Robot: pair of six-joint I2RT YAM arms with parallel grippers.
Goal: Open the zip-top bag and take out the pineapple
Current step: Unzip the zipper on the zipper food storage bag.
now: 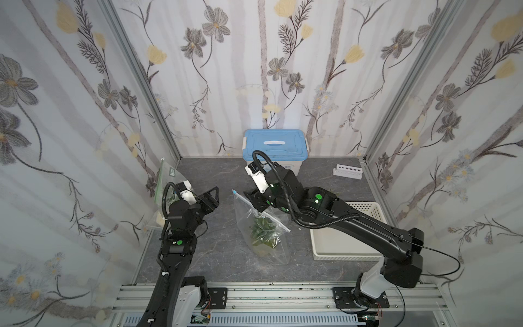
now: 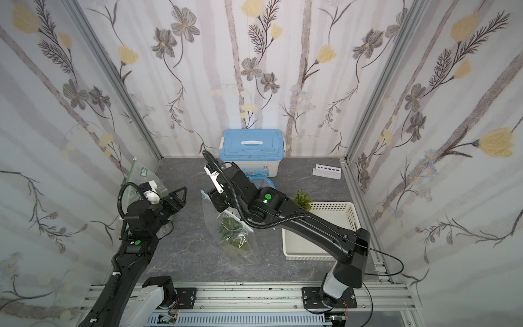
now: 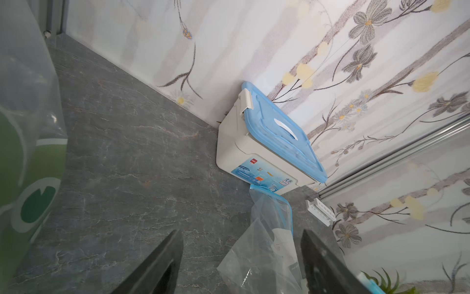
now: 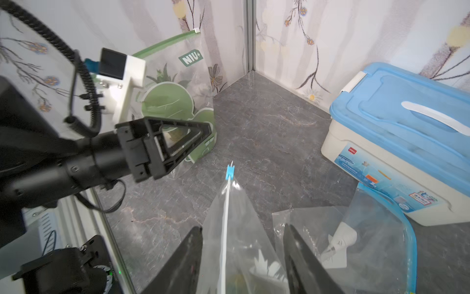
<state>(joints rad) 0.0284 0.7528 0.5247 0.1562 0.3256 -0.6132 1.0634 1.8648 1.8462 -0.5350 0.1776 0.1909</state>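
- The zip-top bag (image 1: 245,216) stands mid-tabletop (image 1: 215,254), propped by its contents, with the zip strip (image 4: 226,216) uppermost and running diagonally
- The pineapple (image 1: 263,230) sits low inside the bag, its green leaves showing through the film
- The blue slider (image 4: 230,171) sits at the strip's far end, on the left arm's side; the strip reads as one pressed line, so we judge the mouth not yet opened
- The right end effector (image 4: 241,227) straddles the bag's top edge with its fingers partly apart, one on each side of the strip; we see film between them but no pinch, a placement suited to steadying that edge
- The left end effector (image 1: 211,198) hangs wide and empty near the slider end; we judge it placed to take the slider or the corner and pull against the right arm
- A green-printed bag (image 4: 175,101) leans at the left wall, clear of the work
- An empty bag (image 4: 376,224) lies by the blue-lidded box (image 1: 274,144)
- The white basket (image 1: 348,254) sits beside the right arm, a likely place to put the fruit
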